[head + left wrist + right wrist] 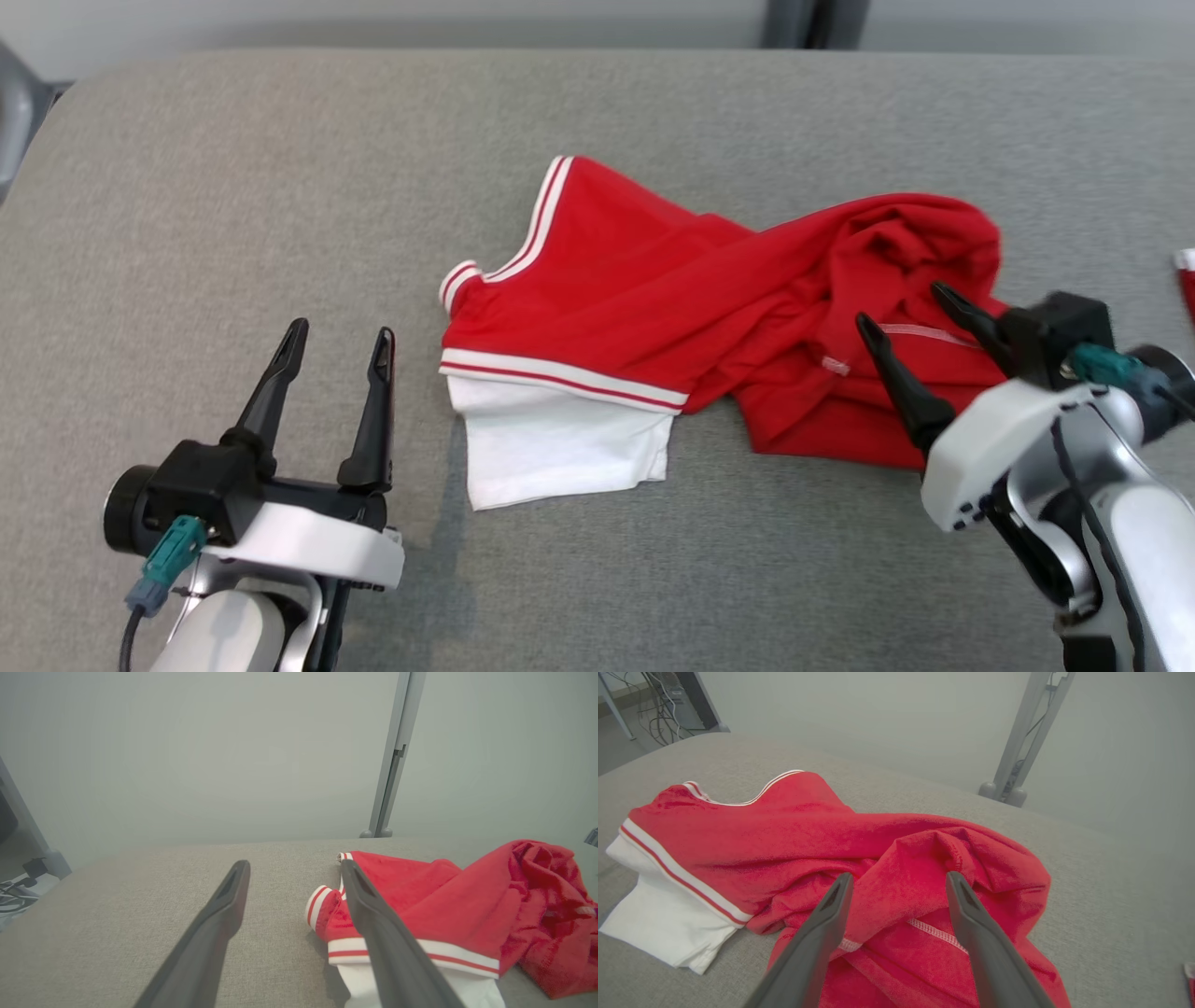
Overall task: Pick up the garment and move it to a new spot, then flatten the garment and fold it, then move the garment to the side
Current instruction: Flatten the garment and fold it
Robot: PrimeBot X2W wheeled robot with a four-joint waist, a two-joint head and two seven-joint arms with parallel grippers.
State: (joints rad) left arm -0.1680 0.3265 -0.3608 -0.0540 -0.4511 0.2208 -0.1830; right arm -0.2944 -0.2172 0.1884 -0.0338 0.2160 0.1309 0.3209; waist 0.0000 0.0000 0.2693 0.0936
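Head view: at near left the left gripper stands open and empty. At near right the right gripper, jaws spread, hovers over the red-and-white jersey garment, which lies crumpled mid-way on the grey fabric-covered surface. Seemingly nothing is gripped, flattened or folded yet.

A wide grey surface covered in woven fabric is carrying 2 things. A crumpled red garment of soft cloth, with white-and-red striped trim, is lying directly on it, its white panel spreading flat at the near left end and its red bulk bunching at the right. Well right of the garment, a small red-and-white piece of cloth is lying apart.
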